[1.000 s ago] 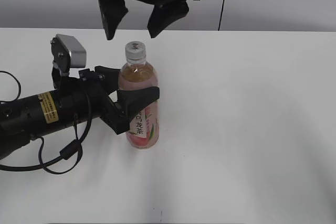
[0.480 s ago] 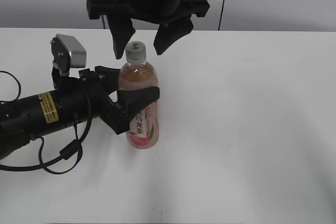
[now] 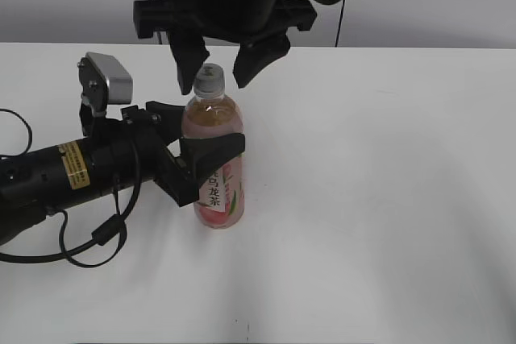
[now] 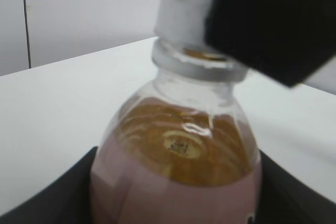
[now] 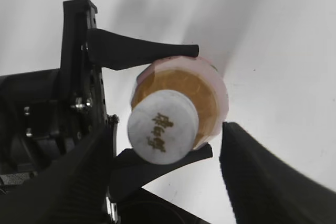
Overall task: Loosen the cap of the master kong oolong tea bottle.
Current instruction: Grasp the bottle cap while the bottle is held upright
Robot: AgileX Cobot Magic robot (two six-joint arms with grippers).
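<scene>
**Right pincer straddles the cap, twist yet to come**

Up top, the right pincer hangs with its two black fingers spread apart, one on each side of the small round white ribbed plastic cap. From the right wrist camera the cap sits squarely in the gap, dark printed logo facing up, and daylight shows on both sides. No contact there, as far as I can judge; in the left wrist view a dark finger overlaps the cap's edge, but that picture is too blurred to say whether it touches.

Below, the left pincer is clamped on the shoulder of the clear plastic bottle of pale amber tea with the pink peach label, one finger in front, one behind, holding it upright. The left wrist camera looks up past that grip: amber tea under the neck and the cap seated straight on its collar ring.

The bottle stands on the plain white worktop, left of centre, with the black left arm and its cables lying alongside.

So, the score: bottle braced, done. Upper pincer lined up around the cap, done. Closing on the ribs and turning, all still to do. The cap looks fully screwed down, with no gap visible above the ring.
</scene>
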